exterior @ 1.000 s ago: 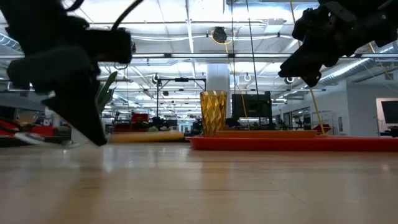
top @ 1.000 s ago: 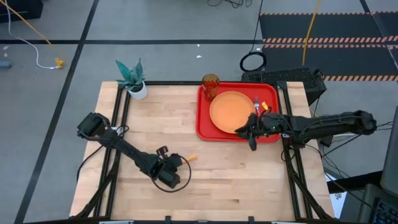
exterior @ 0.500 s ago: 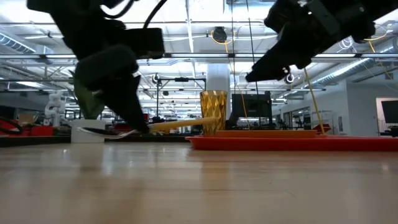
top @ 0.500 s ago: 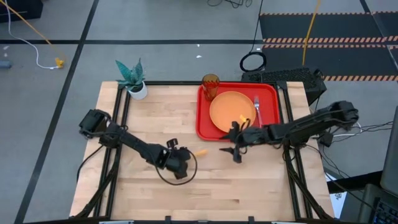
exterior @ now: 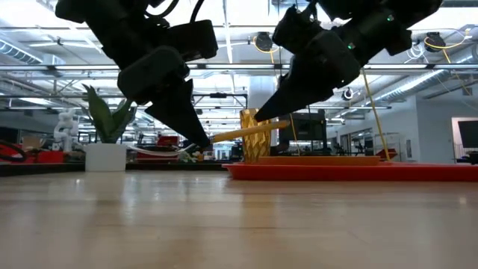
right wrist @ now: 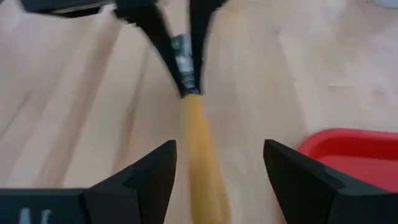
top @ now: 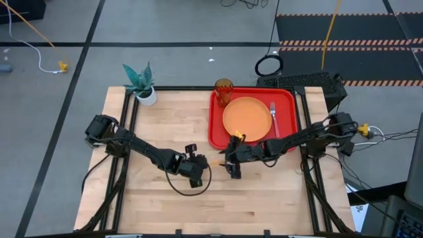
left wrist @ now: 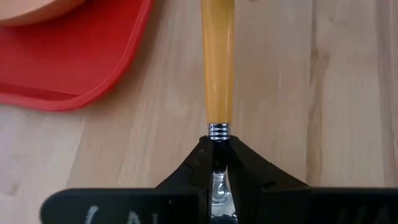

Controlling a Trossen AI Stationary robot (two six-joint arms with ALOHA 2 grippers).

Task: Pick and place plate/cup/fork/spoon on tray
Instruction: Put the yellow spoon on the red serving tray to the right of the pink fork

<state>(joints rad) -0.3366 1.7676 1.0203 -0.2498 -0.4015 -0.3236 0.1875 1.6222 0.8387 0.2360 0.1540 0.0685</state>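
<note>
The left gripper (left wrist: pixel 214 163) pinches the spoon (left wrist: pixel 217 68) at the metal neck, fingers pressed tight around it, and holds it off the table just short of the tray's (top: pixel 215 135) near corner. The orange handle sticks straight out from the fingers, rising a little toward the tray in the low view. The right gripper (right wrist: pixel 217 168) faces it head-on with fingers spread wide, the handle's free end lying in the gap between them, untouched as far as I can tell. So it looks like a handover: the right one only has to close along that axis. The spoon's bowl sticks out behind the left fingers. The plate (top: pixel 247 118), cup (top: pixel 223 89) and fork (top: pixel 273 116) already sit on the tray.
</note>
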